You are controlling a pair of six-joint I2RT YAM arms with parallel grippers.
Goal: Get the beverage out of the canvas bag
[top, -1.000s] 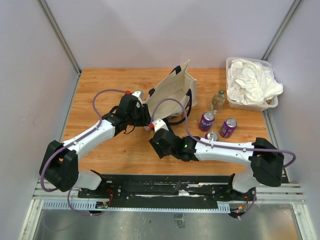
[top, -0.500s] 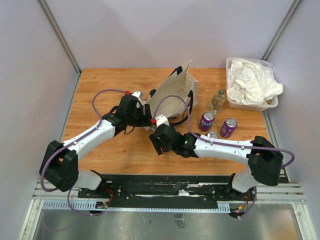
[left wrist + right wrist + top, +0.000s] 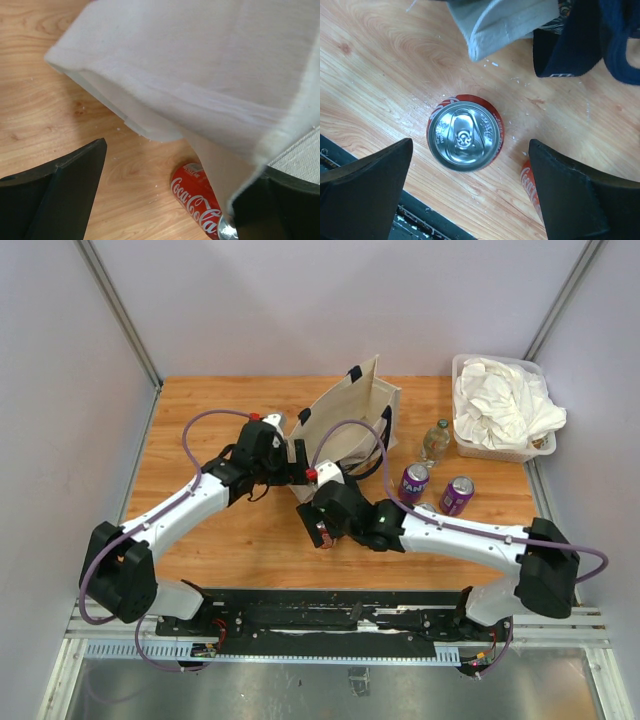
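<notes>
Left gripper (image 3: 294, 453): fingers spread, at the near corner of the canvas bag (image 3: 350, 420), cloth draped over one finger. Right gripper (image 3: 470, 144): fingers spread, above a red cola can (image 3: 465, 132) standing upright on the table (image 3: 200, 420), just beside the bag.

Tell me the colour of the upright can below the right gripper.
The can is red with a silver lid, clearest in the right wrist view.

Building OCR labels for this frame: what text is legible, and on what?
"Coca-Cola": on the red can, left wrist view.
White lettering on the purple can: too small to read.
Print on the canvas bag: barely in view, not readable.
Side script on the upright can, right wrist view: mostly hidden, unreadable.
</notes>
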